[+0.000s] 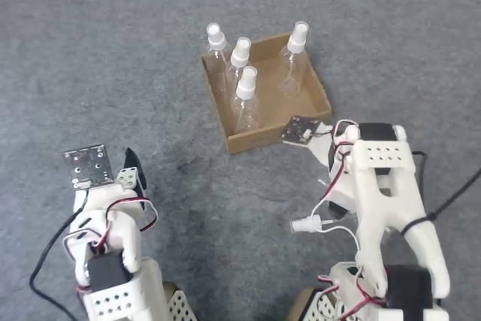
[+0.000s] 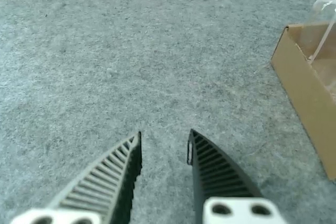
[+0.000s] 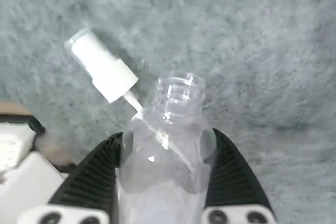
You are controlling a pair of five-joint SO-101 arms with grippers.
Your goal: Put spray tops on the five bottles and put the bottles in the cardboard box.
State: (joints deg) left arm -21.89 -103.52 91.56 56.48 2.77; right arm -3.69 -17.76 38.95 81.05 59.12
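A cardboard box (image 1: 267,131) sits at the back centre of the table, and several clear bottles (image 1: 246,99) with white spray tops stand upright in it. My right gripper (image 3: 167,137) is shut on a clear bottle (image 3: 168,156) whose neck (image 3: 180,90) is bare and uncapped. Just beside that neck a loose white spray top (image 3: 102,72) lies on the carpet; it is the spray top (image 1: 308,224) left of the right arm (image 1: 383,178). My left gripper (image 2: 164,145) is open over bare carpet at the front left, with the box (image 2: 304,87) off to its side.
Grey carpet (image 1: 225,201) covers the whole table. A pale wall runs along the far edge. The left arm (image 1: 109,246) stands at the front left, and open carpet lies between the two arms and in front of the box.
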